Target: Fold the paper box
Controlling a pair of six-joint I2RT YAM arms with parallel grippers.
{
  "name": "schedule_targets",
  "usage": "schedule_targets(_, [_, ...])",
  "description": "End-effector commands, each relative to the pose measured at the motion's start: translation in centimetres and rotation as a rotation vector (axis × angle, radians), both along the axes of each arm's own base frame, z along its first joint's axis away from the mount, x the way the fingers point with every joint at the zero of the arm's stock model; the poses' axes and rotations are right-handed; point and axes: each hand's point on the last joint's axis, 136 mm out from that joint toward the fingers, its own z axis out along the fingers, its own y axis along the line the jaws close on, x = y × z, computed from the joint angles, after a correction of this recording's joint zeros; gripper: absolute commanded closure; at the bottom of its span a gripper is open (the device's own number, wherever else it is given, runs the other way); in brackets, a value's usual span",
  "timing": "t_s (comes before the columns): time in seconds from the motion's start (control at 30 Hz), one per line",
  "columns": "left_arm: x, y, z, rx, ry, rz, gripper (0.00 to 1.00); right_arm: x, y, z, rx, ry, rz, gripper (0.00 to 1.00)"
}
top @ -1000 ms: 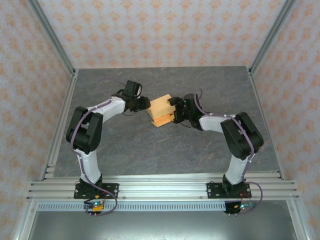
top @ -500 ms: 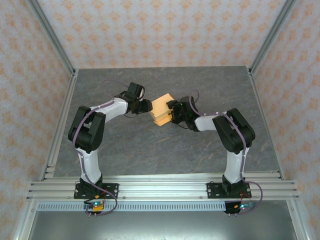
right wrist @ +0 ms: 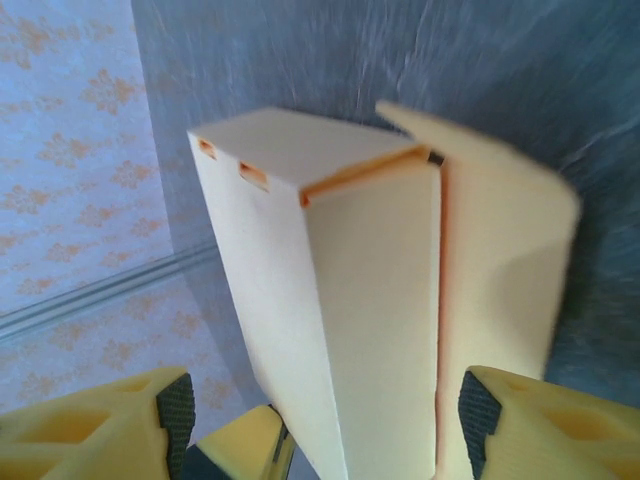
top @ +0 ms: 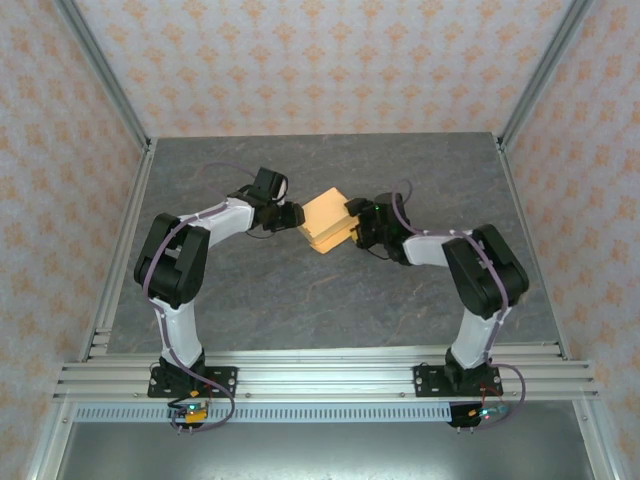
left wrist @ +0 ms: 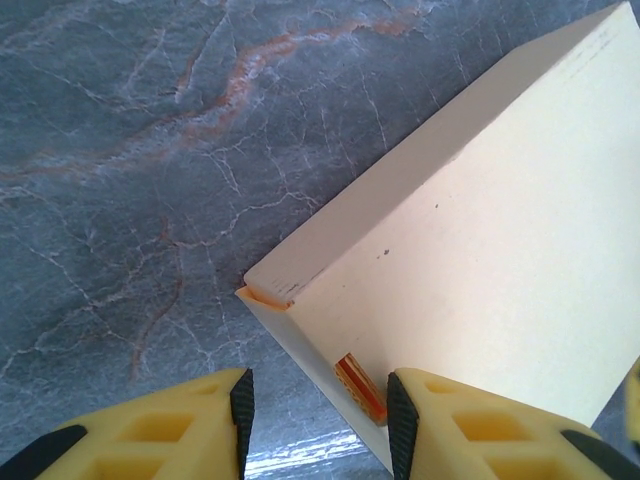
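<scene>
- Right gripper (right wrist: 320, 425): jaws spread wide and straddling the box (right wrist: 340, 300), clamping nothing. Its right finger (right wrist: 525, 425) sits just beside a loose flap (right wrist: 505, 230). Its left finger (right wrist: 100, 430) stands off the box wall.
- Left gripper (left wrist: 320, 415): released. Its fingers sit either side of the box's near corner, and a small orange tab (left wrist: 358, 388) pokes from the seam just ahead of them.
- The box lies on the table (top: 250, 290), midway between the two arms and turned cornerwise to them. Most panels look closed. The flap on the right arm's side stands away from the body.
- The step in hand is likely closing that last flap and seating its tabs.
- The left gripper should brace the far wall first. The card looks light and would likely slide on the smooth stone.
- The right finger should press flat along the flap, close to its crease, and go slowly. Thin card pushed at the free edge will probably buckle.
- The flap's edge should meet the seam squarely before full pressure is applied, or a tab may crumple.
</scene>
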Motion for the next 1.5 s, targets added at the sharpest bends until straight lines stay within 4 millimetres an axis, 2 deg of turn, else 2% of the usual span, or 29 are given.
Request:
schedule_targets(0.0, [-2.6, 0.3, -1.2, 0.024, 0.064, -0.016, 0.58, -1.3, -2.4, -0.5, -0.079, 0.023, 0.004, 0.27])
schedule_targets(0.13, [-3.0, 0.8, -2.1, 0.037, 0.096, 0.002, 0.58, -2.2, -2.1, -1.7, -0.035, 0.053, 0.010, 0.29])
schedule_targets(0.23, [-3.1, 0.7, -2.5, 0.011, 0.106, 0.017, 0.58, -2.2, -1.3, -2.5, 0.000, 0.044, 0.009, 0.36])
schedule_targets(0.43, [-3.1, 0.2, -2.3, -0.033, 0.122, 0.031, 0.58, -0.7, -0.4, -3.4, 0.025, 0.012, 0.011, 0.51])
schedule_targets(0.73, [-3.3, 0.2, -2.0, -0.096, 0.151, 0.063, 0.58, 0.3, 1.0, -4.6, 0.061, -0.008, 0.023, 0.61])
schedule_targets(0.83, [-3.2, 0.9, -2.0, -0.105, 0.166, 0.102, 0.58, -0.2, 0.7, -4.6, 0.059, 0.006, 0.011, 0.59])
schedule_targets(0.9, [-3.1, 1.8, -2.3, -0.104, 0.182, 0.144, 0.58, -1.1, -0.1, -5.2, 0.004, 0.081, -0.004, 0.48])
schedule_targets(1.1, [-2.7, 2.7, -2.6, -0.131, 0.201, 0.190, 0.58, -2.0, -2.5, -3.6, -0.238, 0.114, 0.035, 0.41])
schedule_targets(1.13, [-2.7, 2.8, -2.6, -0.134, 0.207, 0.200, 0.58, -1.8, -2.8, -3.5, -0.254, 0.106, 0.038, 0.41])
schedule_targets(1.17, [-2.9, 3.0, -3.9, -0.136, 0.240, 0.215, 0.58, -1.6, -2.7, -3.5, -0.256, 0.099, 0.047, 0.41])
schedule_targets(1.27, [-3.0, 3.4, -5.2, -0.169, 0.280, 0.245, 0.59, -1.0, -1.7, -4.0, -0.218, 0.088, 0.082, 0.45])
schedule_targets(1.47, [-3.1, 3.2, -5.6, -0.189, 0.295, 0.237, 0.59, 0.4, 0.4, -4.6, -0.140, 0.066, 0.108, 0.55])
